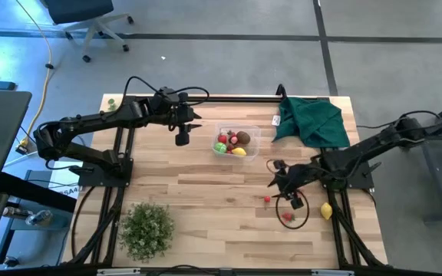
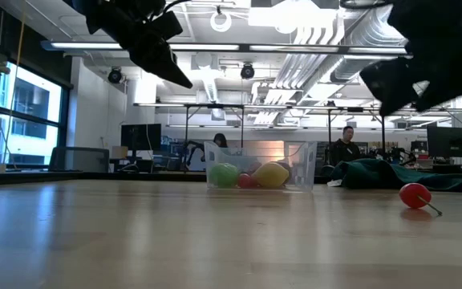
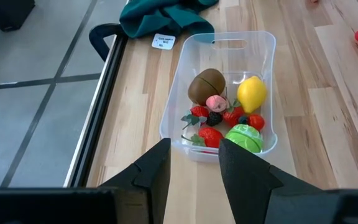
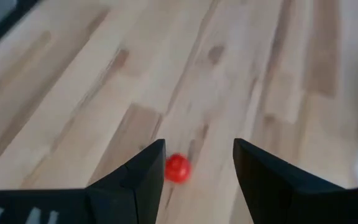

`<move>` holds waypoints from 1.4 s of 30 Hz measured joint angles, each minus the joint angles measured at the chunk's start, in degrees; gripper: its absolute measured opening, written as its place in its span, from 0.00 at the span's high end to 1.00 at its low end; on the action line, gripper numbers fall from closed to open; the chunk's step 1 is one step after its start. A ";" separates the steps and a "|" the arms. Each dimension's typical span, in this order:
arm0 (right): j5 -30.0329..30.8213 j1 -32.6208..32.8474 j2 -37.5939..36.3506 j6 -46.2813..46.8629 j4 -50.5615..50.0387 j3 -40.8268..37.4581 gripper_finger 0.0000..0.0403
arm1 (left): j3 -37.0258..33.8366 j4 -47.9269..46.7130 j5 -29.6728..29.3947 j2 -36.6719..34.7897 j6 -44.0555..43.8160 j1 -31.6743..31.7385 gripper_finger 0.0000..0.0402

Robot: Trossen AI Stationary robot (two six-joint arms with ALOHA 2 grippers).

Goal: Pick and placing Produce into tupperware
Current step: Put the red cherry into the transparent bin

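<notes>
The clear tupperware (image 1: 236,142) (image 3: 225,93) (image 2: 259,164) sits at the table's far middle. It holds a brown kiwi (image 3: 206,86), a yellow lemon (image 3: 251,93), a green ball (image 3: 244,137) and small red fruits. My left gripper (image 1: 183,138) (image 3: 194,162) hovers open just left of the tub. My right gripper (image 1: 275,182) (image 4: 197,162) is open above a tiny red fruit (image 1: 267,199) (image 4: 178,168) lying on the wood. Another red fruit (image 1: 286,216) and a lemon (image 1: 326,211) lie on the table near the right arm.
A dark green cloth (image 1: 309,119) with a small white tag lies right of the tub at the far edge. A bushy green plant (image 1: 146,228) stands at the near left. A black cable loop (image 1: 294,208) hangs by the right gripper. Bare wood spans the middle.
</notes>
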 joint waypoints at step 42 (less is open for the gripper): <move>2.50 2.76 22.52 0.98 9.42 0.04 0.55 | 0.00 -0.02 0.00 0.00 0.00 0.00 0.69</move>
